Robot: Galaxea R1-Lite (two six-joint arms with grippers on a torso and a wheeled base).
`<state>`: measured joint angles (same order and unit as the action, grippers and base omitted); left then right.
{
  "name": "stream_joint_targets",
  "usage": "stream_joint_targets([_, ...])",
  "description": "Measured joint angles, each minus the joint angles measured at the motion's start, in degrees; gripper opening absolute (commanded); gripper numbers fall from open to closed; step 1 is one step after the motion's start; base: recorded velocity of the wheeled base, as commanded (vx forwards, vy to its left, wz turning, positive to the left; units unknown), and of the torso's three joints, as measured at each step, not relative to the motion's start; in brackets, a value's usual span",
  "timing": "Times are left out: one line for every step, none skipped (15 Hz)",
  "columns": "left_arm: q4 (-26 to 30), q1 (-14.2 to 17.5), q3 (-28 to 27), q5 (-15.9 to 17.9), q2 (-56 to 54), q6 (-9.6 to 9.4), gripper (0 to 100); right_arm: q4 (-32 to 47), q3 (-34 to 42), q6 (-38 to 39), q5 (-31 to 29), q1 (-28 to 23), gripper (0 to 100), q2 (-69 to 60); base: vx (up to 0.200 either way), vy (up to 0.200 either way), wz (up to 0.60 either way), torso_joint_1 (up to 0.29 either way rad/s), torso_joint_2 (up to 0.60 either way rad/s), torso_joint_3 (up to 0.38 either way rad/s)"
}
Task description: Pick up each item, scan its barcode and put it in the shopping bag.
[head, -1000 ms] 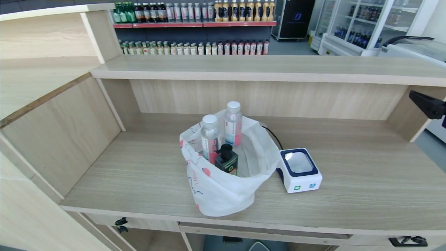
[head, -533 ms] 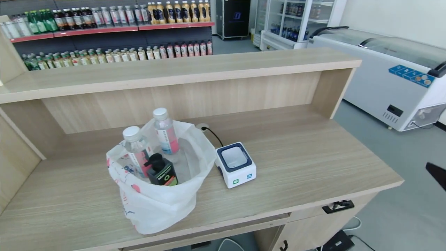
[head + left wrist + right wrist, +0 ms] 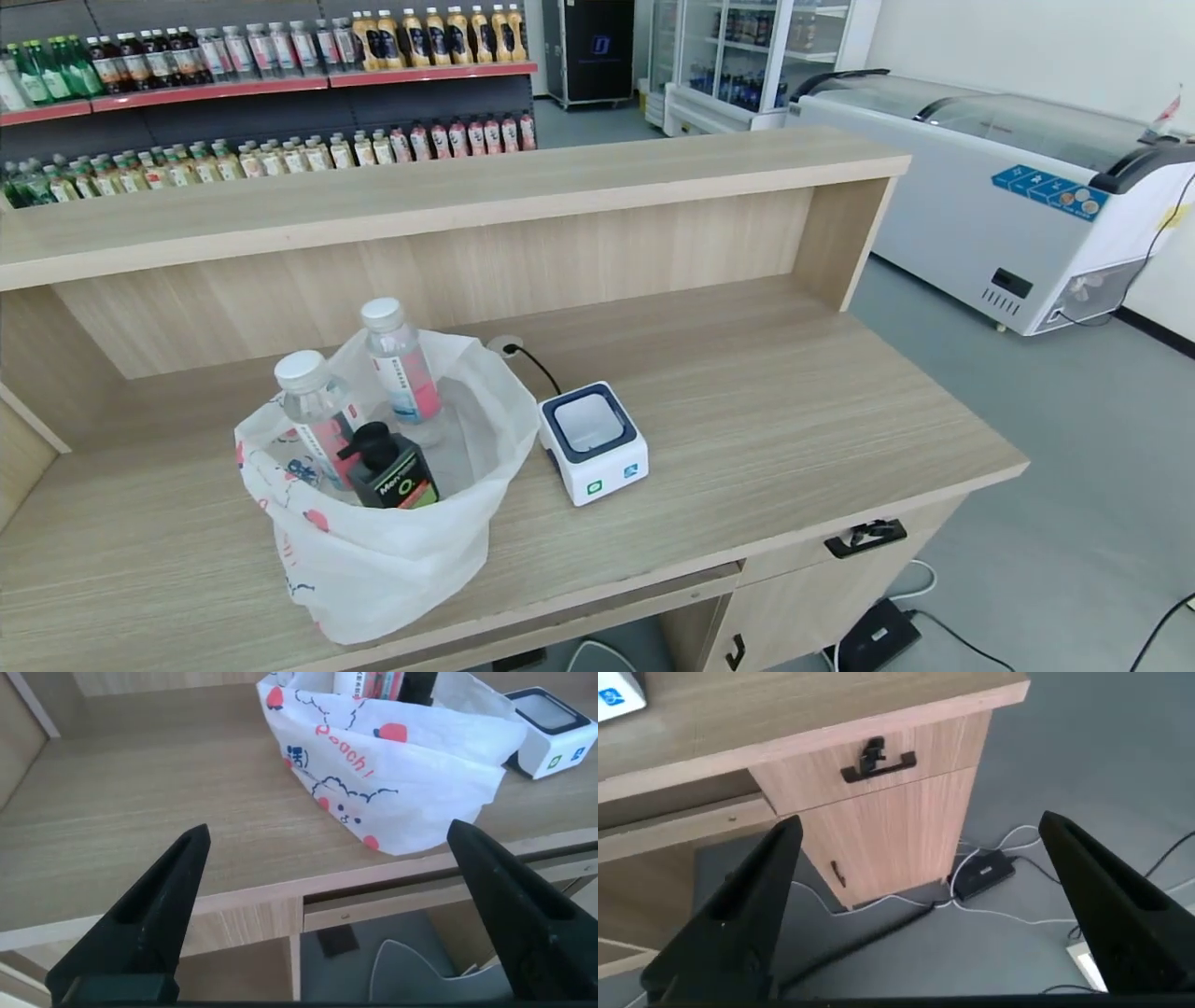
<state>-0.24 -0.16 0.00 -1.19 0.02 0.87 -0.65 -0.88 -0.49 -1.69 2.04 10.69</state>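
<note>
From the head view you look down into the shopping bag [image 3: 373,560]: it sits on the counter [image 3: 766,411] w/ mouth open upward, towards the robot's left side. Inside are 2 clear bottles w/ white caps and pink labels, one at the back [image 3: 399,369] and one nearer [image 3: 313,415], plus a dark pump bottle [image 3: 390,474] at the front. All 3 stand roughly upright, long axis vertical, caps up; the near clear one leans a little. The pump spout points to the robot's left.

The scanner [image 3: 594,441], a white box w/ a dark-framed window facing up, sits just beside the bag on the robot's right, w/ a black cable [image 3: 532,364] running to the back of the counter.

The left wrist view comes from low down at the counter's front edge and gives the bag [image 3: 392,765] side-on: white, crumpled, red and blue cartoon print. The left hand [image 3: 329,831] is spread wide, nothing in it.

The right wrist view gives the counter's right end: a cabinet door w/ black handle [image 3: 878,758], and a power brick [image 3: 985,870] w/ cables on the floor. The right hand [image 3: 920,819] is also spread wide, empty, well apart from the bag.
</note>
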Motion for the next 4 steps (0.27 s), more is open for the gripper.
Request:
stream_joint_targets([0.0, -0.05, 0.0, -0.02, 0.0, 0.0, 100, 0.35, 0.41, 0.05, 0.17, -0.2, 100, -2.65, 0.0, 0.0, 0.0, 0.0, 0.0, 0.0])
stream_joint_targets([0.0, -0.05, 0.0, -0.02, 0.0, 0.0, 100, 0.44, 0.66, 0.3, 0.17, -0.69, 100, -4.77, 0.0, 0.0, 0.0, 0.0, 0.0, 0.0])
stream_joint_targets([0.0, 0.0, 0.0, 0.0, 0.0, 0.0, 100, 0.46, 0.77, 0.49, 0.22, -1.18, 100, -6.58, 0.0, 0.0, 0.0, 0.0, 0.0, 0.0])
stream_joint_targets([0.0, 0.0, 0.0, 0.0, 0.0, 0.0, 100, 0.57, 0.83, 0.06, 0.26, -1.57, 100, -8.11, 0.0, 0.0, 0.0, 0.0, 0.0, 0.0])
